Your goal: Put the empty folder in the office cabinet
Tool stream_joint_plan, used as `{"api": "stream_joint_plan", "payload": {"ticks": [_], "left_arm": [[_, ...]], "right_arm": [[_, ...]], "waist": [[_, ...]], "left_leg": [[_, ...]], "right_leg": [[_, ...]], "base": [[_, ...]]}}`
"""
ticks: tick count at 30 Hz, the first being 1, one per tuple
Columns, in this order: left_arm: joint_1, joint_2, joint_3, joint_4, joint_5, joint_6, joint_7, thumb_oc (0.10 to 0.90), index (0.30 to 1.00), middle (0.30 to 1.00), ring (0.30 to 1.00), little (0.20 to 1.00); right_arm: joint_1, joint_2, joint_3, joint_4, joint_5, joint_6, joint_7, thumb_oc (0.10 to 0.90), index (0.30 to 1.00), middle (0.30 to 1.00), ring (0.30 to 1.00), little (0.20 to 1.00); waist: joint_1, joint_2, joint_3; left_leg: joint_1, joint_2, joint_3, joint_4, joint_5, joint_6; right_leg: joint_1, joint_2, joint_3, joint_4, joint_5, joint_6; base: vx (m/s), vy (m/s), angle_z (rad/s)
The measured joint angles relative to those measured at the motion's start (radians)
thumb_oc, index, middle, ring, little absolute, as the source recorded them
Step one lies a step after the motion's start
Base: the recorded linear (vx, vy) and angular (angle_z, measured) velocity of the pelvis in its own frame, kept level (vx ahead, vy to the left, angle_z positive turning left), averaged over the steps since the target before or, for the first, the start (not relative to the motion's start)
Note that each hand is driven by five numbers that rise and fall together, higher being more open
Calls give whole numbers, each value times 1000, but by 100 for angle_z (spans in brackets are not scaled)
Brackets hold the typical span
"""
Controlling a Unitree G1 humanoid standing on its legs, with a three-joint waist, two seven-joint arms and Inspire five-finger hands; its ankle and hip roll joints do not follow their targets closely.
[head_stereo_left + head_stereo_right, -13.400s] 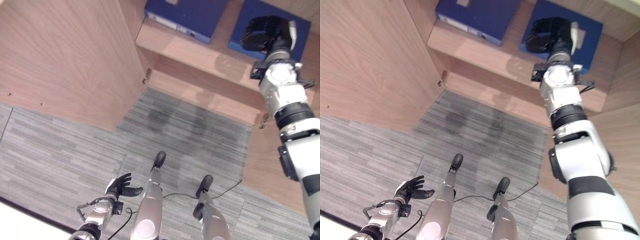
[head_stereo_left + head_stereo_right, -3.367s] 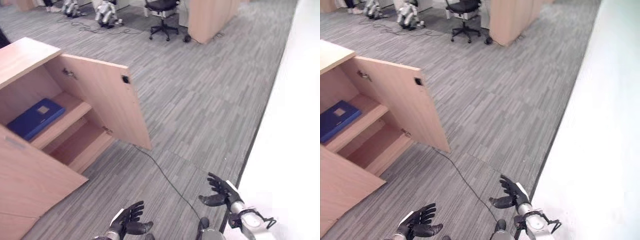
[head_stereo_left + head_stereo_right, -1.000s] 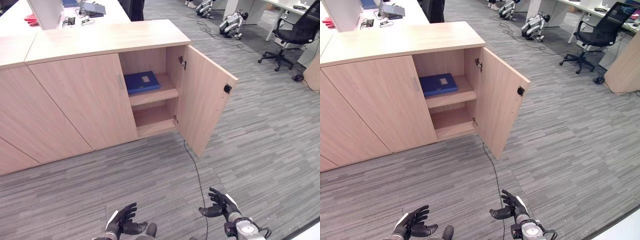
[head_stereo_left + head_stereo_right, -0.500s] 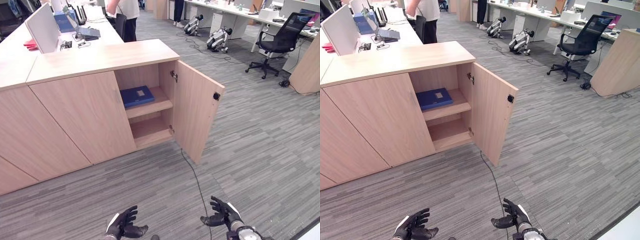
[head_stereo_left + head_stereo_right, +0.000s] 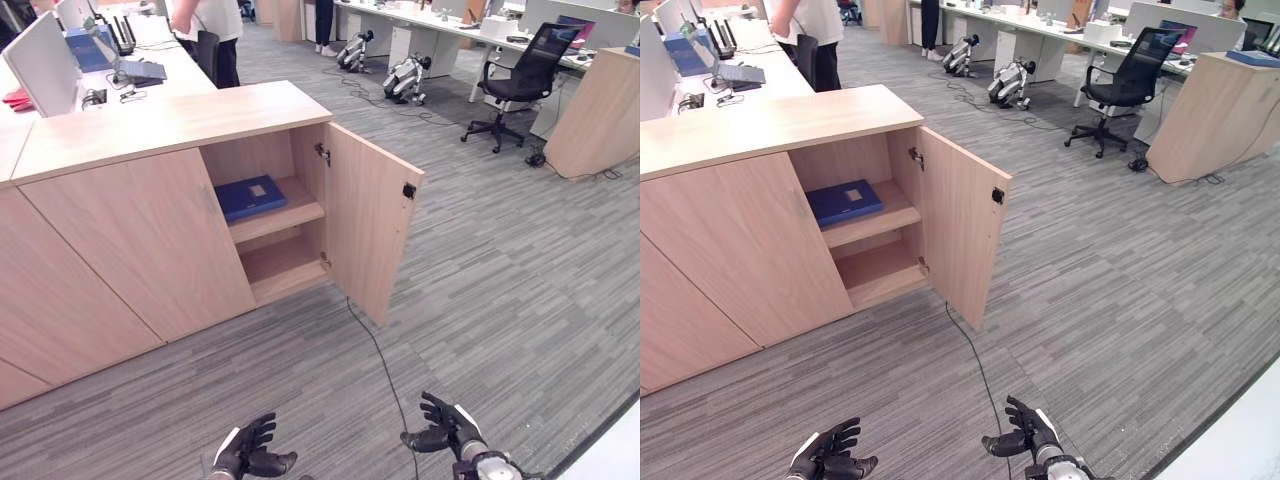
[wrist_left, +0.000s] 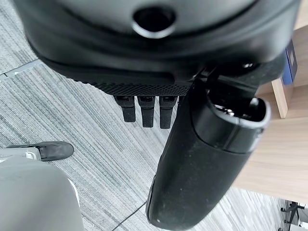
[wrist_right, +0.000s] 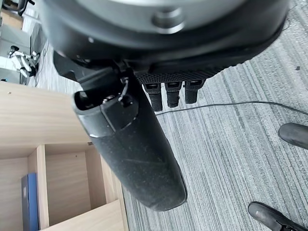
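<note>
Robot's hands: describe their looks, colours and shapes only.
Both the left hand and the right hand are black, with slim jointed fingers and a thick rounded thumb. Each bears a white patch along its side. The right hand sits on a silver-grey wrist.

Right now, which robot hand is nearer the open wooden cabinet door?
Right. The right robot hand hangs low, roughly below the open wooden cabinet door; the left robot hand hangs farther off to the left.
</note>
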Motion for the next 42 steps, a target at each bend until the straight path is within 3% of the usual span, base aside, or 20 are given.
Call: {"api": "stream_joint_plan", "payload": {"ticks": [8, 11, 13, 14, 16, 19, 21, 22, 23, 25, 29, 31, 35, 38, 39, 40, 41, 42], "left_arm": [[-1, 1, 0, 0, 0, 2, 0, 800, 900, 900, 900, 900], [-7, 4, 1, 0, -1, 4, 0, 800, 900, 900, 900, 900], [-20, 6, 1, 18, -2, 5, -1, 800, 900, 900, 900, 900], [-26, 9, 2, 36, -2, 8, 0, 800, 900, 900, 900, 900], [-31, 14, 15, 38, -5, 11, 4, 800, 900, 900, 900, 900], [-49, 33, 20, 40, -8, 12, 4, 800, 900, 900, 900, 900], [-77, 31, 21, 80, -9, 15, 7, 800, 900, 900, 900, 900], [-84, 30, 20, 84, -9, 16, 6, 800, 900, 900, 900, 900], [-80, 18, 21, 87, -8, 17, 6, 800, 900, 900, 900, 900], [-47, -5, 19, 87, -8, 16, 4, 800, 900, 900, 900, 900], [-33, -1, 16, 86, -9, 15, 1, 800, 900, 900, 900, 900], [-34, 0, 13, 86, -10, 13, 3, 800, 900, 900, 900, 900], [-48, 1, 12, 94, -11, 10, 2, 800, 900, 900, 900, 900], [-87, -3, 0, 76, -12, 9, 1, 800, 900, 900, 900, 900], [-108, -3, 0, 80, -12, -5, 1, 800, 900, 900, 900, 900], [-123, -3, 0, 85, -12, -6, 1, 800, 900, 900, 900, 900], [-129, -5, 1, 86, -12, -6, 3, 800, 900, 900, 900, 900], [-124, -8, 1, 86, -12, -6, 3, 800, 900, 900, 900, 900]], "right_arm": [[-15, 0, 0, 2, 0, 7, 0, 800, 900, 900, 900, 900], [-40, 1, 1, 14, -4, 10, 0, 800, 900, 900, 900, 900], [-64, 1, 1, 28, -4, 10, 0, 800, 900, 900, 900, 900], [-66, 2, 1, 33, -4, 11, 1, 800, 900, 900, 900, 900], [-63, 3, 2, 34, -4, 16, 2, 800, 900, 900, 900, 900], [-67, 6, -1, 34, -4, 16, -1, 800, 900, 900, 900, 900], [-60, 2, -4, 39, -2, 16, -8, 800, 900, 900, 900, 900], [-53, 2, -5, 39, -1, 17, -10, 800, 900, 900, 900, 900], [-41, -10, -11, 34, 0, 17, -10, 800, 900, 900, 900, 900], [-23, -32, -19, 28, 1, 19, -13, 800, 900, 900, 900, 900], [-20, -49, -49, 6, 16, 17, -23, 800, 900, 900, 900, 900], [-25, -68, -62, -15, 32, 13, -26, 800, 900, 900, 900, 900], [-67, -93, -97, -59, 53, -7, -42, 800, 900, 900, 900, 900], [-132, -131, -140, -97, 90, -17, -68, 800, 900, 900, 900, 900], [-159, -144, -141, -115, 101, -17, -81, 800, 900, 900, 900, 900], [-177, -150, -143, -125, 111, -22, -90, 800, 900, 900, 900, 900], [-199, -153, -151, -136, 111, -34, -98, 800, 900, 900, 900, 900], [-199, -155, -155, -150, 111, -35, -100, 800, 900, 900, 900, 900]], "waist": [[6, -4, 1], [9, -13, 7], [27, -11, 17], [22, 3, 27], [30, -6, 30], [27, -31, 40], [15, -18, 65], [7, -23, 76], [0, -10, 99], [0, 25, 97], [-8, 37, 101], [-27, 49, 100], [-26, 64, 105], [-23, 81, 148], [-24, 56, 174], [-19, 57, 182], [-15, 55, 199], [-10, 69, 200]], "left_leg": [[-1, -3, 19, 4, 0, -1], [-2, -3, 48, 4, -12, 9], [0, 13, 80, 0, -21, 12], [5, 22, 79, 0, -24, 18], [4, 26, 77, 3, -27, 22], [-36, 9, 52, 8, -26, 21], [-52, 27, 15, -2, -37, 16], [-48, 18, 24, 11, -45, 18], [-65, 20, 30, 92, -55, 18], [-64, 32, 23, 99, -73, -5], [-67, 41, -9, 19, -18, -16], [-78, 49, -38, 3, -9, -26], [-131, 60, -57, 4, 9, -54], [-181, 67, -27, 20, 32, -87], [-241, 45, 24, 87, 20, -98], [-257, 49, 79, 96, 19, -94], [-280, 72, 120, 90, 22, -88], [-276, 96, 140, 72, 29, -79]], "right_leg": [[-34, -5, 12, 35, -10, 6], [-100, -26, 16, 141, -35, 21], [-173, -44, -55, 281, -41, 47], [-218, -62, -92, 385, -45, 78], [-247, -85, -129, 398, -75, 113], [-213, -102, -126, 225, -81, 93], [-175, -45, -59, 160, -52, 94], [-173, -49, -56, 152, -47, 74], [-145, -44, -61, 148, -37, 45], [-129, -23, -64, 144, -30, 27], [-139, -17, -92, 100, -8, -3], [-130, -8, -113, 77, -4, -10], [-121, 17, -148, 0, 24, -26], [-142, 18, -193, -9, 29, -35], [-156, 0, -192, -10, 13, -49], [-167, -6, -198, -8, 29, -62], [-176, 6, -195, -2, 26, -45], [-179, 23, -196, -1, 34, -41]], "base": [[15, 46, -7], [25, 61, -30], [92, 14, -48], [129, -54, -8], [192, -114, 6], [222, -137, 30], [322, -200, 80], [210, -157, 95], [142, -109, 52], [219, -173, 27], [212, -208, 26], [170, -140, 38], [76, -73, 30], [162, 9, 34], [221, -28, 16], [88, 0, 9], [42, 9, -10], [30, 59, -9]]}}
